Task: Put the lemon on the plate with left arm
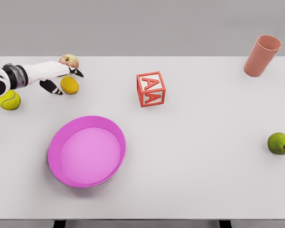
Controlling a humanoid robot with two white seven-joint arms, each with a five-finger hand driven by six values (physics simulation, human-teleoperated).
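The left hand (61, 78) reaches in from the left edge, fingers spread around the lemon (69, 85) but not clamped. The lemon rests on the surface (204, 156), directly beside the fingertips. The plate (87, 151) lies nearer the robot

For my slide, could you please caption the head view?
White robot left hand open around the yellow lemon on the white table, behind the empty round pink plate.
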